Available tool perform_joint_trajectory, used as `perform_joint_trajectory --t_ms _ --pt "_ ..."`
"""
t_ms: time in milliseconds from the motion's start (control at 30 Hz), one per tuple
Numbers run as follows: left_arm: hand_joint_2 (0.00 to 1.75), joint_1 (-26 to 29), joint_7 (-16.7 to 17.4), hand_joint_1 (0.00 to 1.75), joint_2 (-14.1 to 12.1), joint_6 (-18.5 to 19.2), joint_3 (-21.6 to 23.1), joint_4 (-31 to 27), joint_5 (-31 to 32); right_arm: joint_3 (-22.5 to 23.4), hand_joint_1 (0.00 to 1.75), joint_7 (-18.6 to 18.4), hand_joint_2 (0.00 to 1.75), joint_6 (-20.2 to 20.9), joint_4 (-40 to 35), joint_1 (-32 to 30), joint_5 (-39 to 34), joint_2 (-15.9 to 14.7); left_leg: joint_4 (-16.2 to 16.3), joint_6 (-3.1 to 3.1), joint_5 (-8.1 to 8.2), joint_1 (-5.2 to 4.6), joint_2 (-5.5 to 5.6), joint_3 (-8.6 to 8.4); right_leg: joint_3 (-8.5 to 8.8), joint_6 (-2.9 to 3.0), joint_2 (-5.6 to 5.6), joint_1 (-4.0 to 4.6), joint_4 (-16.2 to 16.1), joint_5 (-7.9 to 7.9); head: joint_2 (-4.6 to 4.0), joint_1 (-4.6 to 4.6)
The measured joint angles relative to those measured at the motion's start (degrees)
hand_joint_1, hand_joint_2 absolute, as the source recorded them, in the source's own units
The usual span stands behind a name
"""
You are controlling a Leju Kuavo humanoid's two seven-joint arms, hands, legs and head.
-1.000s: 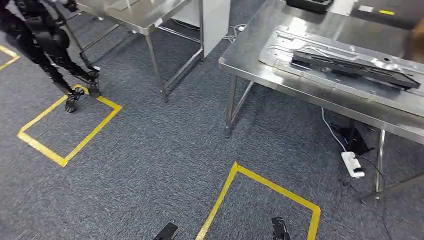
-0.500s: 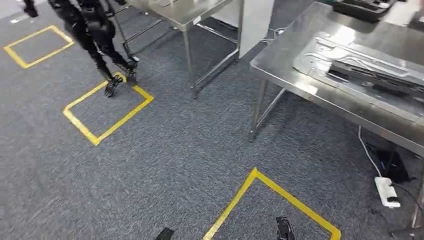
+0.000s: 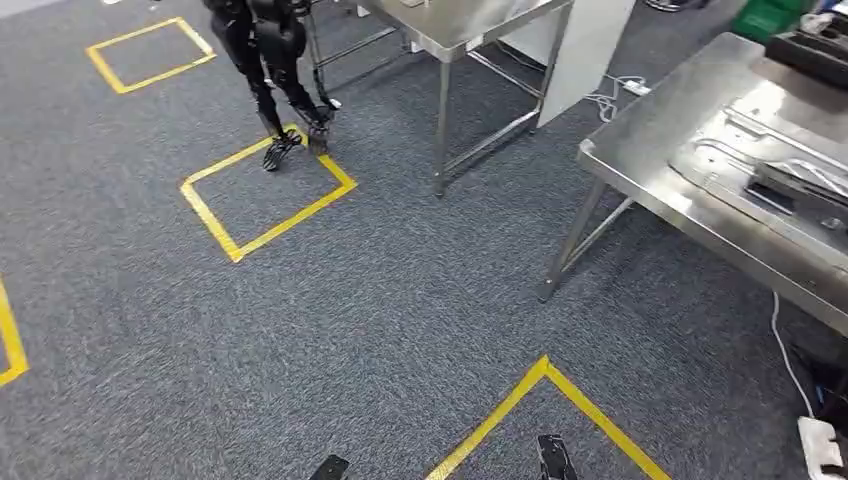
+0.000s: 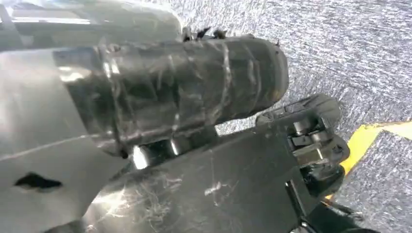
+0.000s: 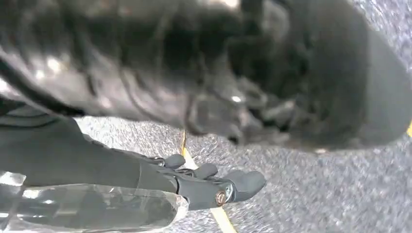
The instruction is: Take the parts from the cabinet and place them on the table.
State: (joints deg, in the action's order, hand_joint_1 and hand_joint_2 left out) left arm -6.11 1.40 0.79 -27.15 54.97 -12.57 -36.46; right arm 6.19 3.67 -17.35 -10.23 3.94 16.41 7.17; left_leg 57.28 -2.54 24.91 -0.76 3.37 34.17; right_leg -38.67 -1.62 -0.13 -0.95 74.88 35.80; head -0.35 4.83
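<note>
Two steel tables beside carpet

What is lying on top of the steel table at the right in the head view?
On the steel table lies a flat silver metal panel with a dark part on it. A black tray sits farther back. The picture edge cuts off the rest.

The head view looked down on grey carpet; both wrist views sat close above it.

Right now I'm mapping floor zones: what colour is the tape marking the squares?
Yellow tape on grey carpet, clearest in the head view.
</note>
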Motion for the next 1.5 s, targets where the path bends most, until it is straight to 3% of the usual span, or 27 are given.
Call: perform_joint_trajectory --t_ms 67,100,133,233,300,333,367,433,500,533,600,633,767,800,833,867,967,1033,1100,1133,1167,1300,1333,1367,1400,1467,1500 --pt "0.0 0.0 0.0 0.0 0.0 0.3 0.0 0.0 -0.1 -0.2 0.0 0.0 0.0 0.2 0.0 0.1 0.2 0.0 0.5 0.22 0.2 0.08 1.82 -0.03 3.84 0.28 0.91 -0.12 -9.5 -5.89 -0.02 -0.02" --pt "0.0 0.0 0.0 0.0 0.0 0.4 0.0 0.0 -0.1 -0.3 0.0 0.0 0.0 0.5 0.0 0.1 0.2 0.0 0.9 0.41 0.42 0.18 2.55 0.07 5.95 0.5 3.01 -0.26 -14.6 -7.67 -0.02 0.0" --pt "0.0 0.0 0.1 0.0 -0.1 0.4 0.0 0.0 -0.1 -0.4 0.0 -0.1 0.0 0.7 0.0 0.2 0.3 0.0 1.5 0.79 0.68 -0.12 3.12 0.46 6.1 0.39 4.81 -0.21 -15.2 -6.94 0.0 0.02" --pt "0.0 0.2 0.3 0.0 -0.2 0.4 0.0 0.0 -0.1 -0.6 0.0 -0.3 0.0 0.8 0.0 0.2 0.4 0.1 1.1 1.58 0.48 0.33 4.55 0.78 6.1 1.17 3.1 0.31 -15.2 -7.18 0.0 0.02" --pt "0.0 0.4 0.5 0.0 -0.6 0.4 0.0 0.1 -0.1 -0.7 0.0 -0.4 0.0 1.0 0.0 0.3 0.6 0.3 1.3 2.1 0.44 0.29 4.77 1.16 6.85 2.2 1.69 -0.31 -16.1 -7.81 0.0 0.09" --pt "0.0 0.5 0.5 0.0 -0.5 0.4 0.0 0.0 -0.1 -0.7 0.0 -0.4 0.0 1.0 0.0 0.4 0.7 0.2 2.9 2.45 1.74 -0.17 1.37 1.6 7.18 2.32 1.29 -0.12 -16.5 -7.9 -0.02 0.18" --pt "0.0 0.4 0.6 0.0 -0.5 0.4 0.0 0.1 -0.1 -0.8 0.0 -0.5 0.0 1.0 0.0 0.5 0.8 0.3 6.3 2.72 3.72 0.08 -0.75 3.22 7.3 2.53 0.56 -0.07 -16.6 -7.96 -0.02 0.92" --pt "0.0 0.2 0.6 0.0 -0.5 0.4 0.0 0.1 -0.1 -0.8 0.0 -0.7 0.0 1.0 0.0 0.3 0.9 0.3 15.5 3.23 7.82 0.33 -2.58 7.83 7.35 2.63 -1.22 0.16 -16.6 -7.77 -0.02 0.87" --pt "0.0 0.2 0.6 0.0 -0.5 0.4 0.0 0.1 -0.1 -0.8 0.0 -0.9 0.0 1.0 0.0 0.2 1.0 0.2 18.5 3.4 7.78 0.5 -2.98 9.42 7.47 2.6 -3.01 0.22 -16.5 -7.47 -0.02 0.87" --pt "0.0 0.3 0.6 0.0 -0.5 0.4 0.0 0.1 -0.1 -0.8 0.0 -0.9 0.0 1.0 0.1 0.2 1.0 0.2 16.6 3.38 6.41 0.54 -3.05 8.51 7.59 2.58 -3.51 0.25 -16.5 -7.36 -0.02 0.87" --pt "0.0 0.3 0.6 0.0 -0.6 0.4 0.0 0.1 0.0 -0.8 0.0 -0.9 0.0 1.0 0.1 0.3 1.0 0.2 5.6 2.89 1.1 0.46 -4.45 2.37 8.22 2.38 -4.95 0.24 -16.5 -6.95 0.0 0.92" --pt "0.0 0.2 0.6 0.0 -0.6 0.4 0.0 0.1 0.0 -0.8 0.0 -0.9 0.0 1.0 0.0 0.3 1.0 0.2 0.9 2.52 1.07 0.06 -7.78 0.1 8.56 2.12 -5.47 0.37 -16.5 -6.71 -0.02 0.83" --pt "0.0 0.2 0.5 0.0 -0.7 0.4 0.0 0.1 0.3 -0.9 0.0 -0.9 0.0 1.3 0.0 0.4 1.2 0.3 0.7 1.25 1.03 -0.62 -5.34 0.17 9.19 0.97 -7.41 0.62 -16.9 -6.28 0.0 0.76" --pt "0.0 0.2 0.5 0.0 -0.7 0.4 0.0 0.1 0.3 -1.0 0.0 -0.9 0.0 1.4 -0.1 0.4 1.2 0.2 0.0 0.79 0.69 -0.09 -4.71 -0.51 9.51 0.46 -7.32 0.72 -16.9 -5.94 0.0 0.83" --pt "0.0 0.3 0.6 0.0 -0.7 0.4 0.0 0.1 0.4 -1.2 0.0 -0.9 0.0 1.4 0.0 0.5 1.3 0.2 -0.4 0.57 0.5 0.08 -4.07 -0.91 9.1 0.25 -3.57 0.33 -15.7 -5.05 0.0 0.68" --pt "0.0 0.3 0.7 0.0 -0.7 0.4 0.0 0.1 0.4 -1.3 0.0 -0.9 0.0 1.4 0.0 0.6 1.3 0.2 -0.3 0.16 0.48 0.16 -3.68 -0.96 7.7 0.39 -1.42 0.36 -12.7 -3.14 0.0 0.41" --pt "0.0 0.0 0.9 0.0 -0.7 0.4 0.0 0.1 0.4 -1.4 0.0 -0.9 0.0 1.7 0.0 0.2 1.4 0.2 -0.2 -0.16 0.52 0.05 -1.49 -0.9 0.65 0.43 -0.1 0.44 0.7 1.93 0.0 0.31" --pt "0.0 0.1 1.0 0.0 -0.7 0.4 0.0 0.1 0.4 -1.5 0.0 -0.9 0.0 1.7 0.0 0.0 1.4 0.2 -0.1 -0.17 0.54 -0.08 0.21 -1.0 -0.17 0.59 -0.01 0.44 0.5 -0.1 0.0 0.3" --pt "0.0 0.1 1.0 0.0 -0.7 0.4 0.0 0.1 0.4 -1.7 0.0 -0.9 0.0 1.7 0.0 0.1 1.4 0.2 0.2 -0.05 0.62 -0.07 2.24 -1.1 3.99 1.06 1.1 0.44 -9.9 -6.57 -0.02 0.28" --pt "0.0 0.1 1.0 0.0 -0.7 0.4 0.0 0.1 0.4 -1.7 0.0 -0.9 0.0 1.7 0.0 0.1 1.4 0.2 0.4 0.12 0.73 0.01 2.96 -1.05 6.12 1.34 3.32 0.41 -14.9 -8.54 -0.02 0.24" --pt "0.0 0.1 1.0 0.0 -0.6 0.4 0.0 0.1 0.4 -1.7 0.0 -0.9 0.0 1.7 0.0 0.3 1.4 0.1 0.7 0.38 0.86 -0.18 3.36 -0.85 6.35 1.21 5.11 0.48 -15.6 -7.74 0.0 0.39" --pt "0.0 0.2 1.1 0.0 -0.7 0.4 0.0 0.1 0.5 -1.8 0.0 -0.9 0.0 1.9 0.0 0.2 1.7 0.2 0.3 1.69 0.64 0.16 5.65 -0.07 7.23 2.24 2.67 0.75 -16.4 -8.25 0.0 0.2" --pt "0.0 0.4 1.1 0.0 -0.9 0.4 0.0 0.1 0.5 -1.8 0.0 -0.9 0.0 2.0 0.0 0.3 1.8 0.2 1.1 1.74 1.1 0.14 3.78 -0.11 7.39 2.67 1.8 0.33 -17.1 -8.68 0.0 0.4" --pt "0.0 0.4 1.2 0.0 -0.9 0.4 0.1 0.1 0.5 -1.9 0.0 -0.9 0.0 2.0 0.0 0.4 1.9 0.2 2.9 2.1 2.63 -0.12 0.72 0.79 7.52 2.81 1.35 0.39 -17.3 -8.76 0.0 0.52" --pt "0.0 0.3 1.2 0.0 -0.9 0.4 0.1 0.1 0.5 -2.0 0.0 -0.9 0.0 2.0 0.0 0.3 2.0 0.2 6.9 2.39 4.98 0.14 -1.11 2.86 7.56 3.1 0.48 0.4 -17.3 -8.74 -0.02 0.96" --pt "0.0 0.0 1.2 0.0 -0.9 0.5 0.1 0.1 0.7 -2.1 0.0 -0.9 0.0 2.0 0.0 0.0 2.1 0.2 15.7 2.92 8.68 0.55 -2.43 7.35 7.57 3.14 -1.36 0.52 -17.3 -8.55 0.0 0.96" --pt "0.0 0.1 1.2 0.0 -0.9 0.5 0.1 0.1 0.7 -2.1 0.0 -1.0 0.0 2.0 0.0 -0.1 2.1 0.1 18.2 3.2 9.02 0.8 -2.58 8.77 7.57 3.11 -2.27 0.5 -17.3 -8.43 0.0 0.98"
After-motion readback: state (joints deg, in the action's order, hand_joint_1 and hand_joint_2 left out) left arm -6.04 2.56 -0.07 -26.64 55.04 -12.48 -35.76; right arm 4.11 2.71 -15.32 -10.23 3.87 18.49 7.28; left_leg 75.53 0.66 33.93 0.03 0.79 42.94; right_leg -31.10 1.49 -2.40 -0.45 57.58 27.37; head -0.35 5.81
